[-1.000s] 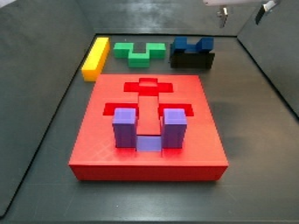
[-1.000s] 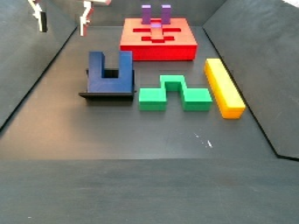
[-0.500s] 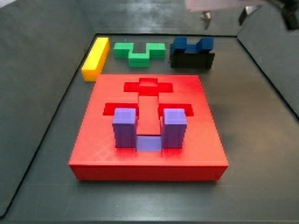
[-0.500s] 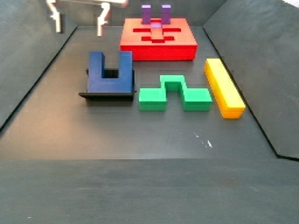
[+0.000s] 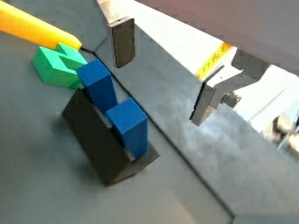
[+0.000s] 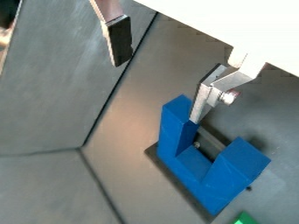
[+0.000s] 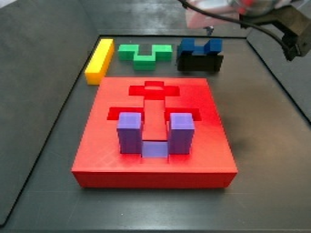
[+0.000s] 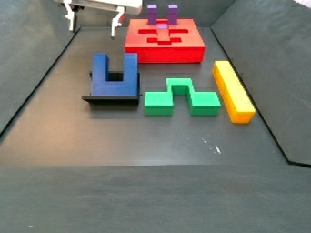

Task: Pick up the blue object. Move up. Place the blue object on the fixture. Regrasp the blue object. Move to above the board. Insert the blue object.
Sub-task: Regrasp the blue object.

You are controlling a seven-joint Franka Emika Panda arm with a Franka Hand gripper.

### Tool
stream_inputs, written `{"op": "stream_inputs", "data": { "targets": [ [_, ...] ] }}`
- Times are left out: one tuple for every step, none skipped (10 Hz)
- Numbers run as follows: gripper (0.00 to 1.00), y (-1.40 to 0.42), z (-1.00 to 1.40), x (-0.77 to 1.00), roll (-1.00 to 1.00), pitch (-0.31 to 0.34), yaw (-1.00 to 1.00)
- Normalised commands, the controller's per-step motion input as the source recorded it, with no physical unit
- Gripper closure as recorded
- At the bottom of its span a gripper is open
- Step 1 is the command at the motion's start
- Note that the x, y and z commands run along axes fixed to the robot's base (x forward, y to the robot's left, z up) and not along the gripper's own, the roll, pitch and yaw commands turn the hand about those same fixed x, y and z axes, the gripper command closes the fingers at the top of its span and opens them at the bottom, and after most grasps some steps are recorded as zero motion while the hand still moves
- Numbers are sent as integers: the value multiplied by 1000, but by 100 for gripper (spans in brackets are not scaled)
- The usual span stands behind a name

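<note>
While the board (image 7: 153, 135) fills the middle of the floor in a side view, red and flat with a cross-shaped recess in its top, we see a purple U-block (image 7: 157, 133) standing in the near arm of that recess, prongs up; in a side view the same board (image 8: 165, 43) lies at the far end with the purple prongs (image 8: 163, 13) above it. Beyond the board's far edge we find a row: a yellow bar (image 7: 98, 59), a green block (image 7: 145, 55) beside it, then the fixture (image 7: 201, 61) with the blue object (image 7: 201, 45) in it; in a side view the yellow bar (image 8: 232, 89) lies apart from the green block (image 8: 183, 96), which sits just beside the fixture (image 8: 111, 96). The blue object (image 8: 115, 73) stands on the fixture with its two prongs and the notch between them showing; in both wrist views the blue object (image 5: 114, 103) (image 6: 208, 162) rests against the dark fixture (image 5: 100, 144), free of the fingers. The gripper (image 8: 95, 17) hangs above the fixture, over the blue object; in both wrist views the gripper (image 5: 163, 74) (image 6: 163, 70) has its fingers (image 5: 122, 42) spread wide with nothing between them.
</note>
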Motion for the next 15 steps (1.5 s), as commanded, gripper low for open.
{"op": "stream_inputs", "data": {
  "targets": [
    [0,0,-54,371,611,-54,534],
    [0,129,-117,229,0,-9,589],
    [0,0,-174,-97,0,0,229],
    [0,0,-269,-120,0,43,120],
    [0,0,-323,0,109,171,14],
    [0,-71,-203,0,149,300,0],
    [0,-174,-6,-89,46,400,-69],
    [0,-86,0,-57,0,391,-149],
    [0,-86,0,0,9,391,-123],
    [0,-74,0,0,26,431,-129],
    [0,-66,0,0,6,420,-114],
    [0,-74,-6,146,0,311,-20],
    [0,0,-94,403,-20,106,0],
    [0,29,-220,363,-114,0,11],
    [0,114,-380,323,-57,-37,29]
  ]
}}
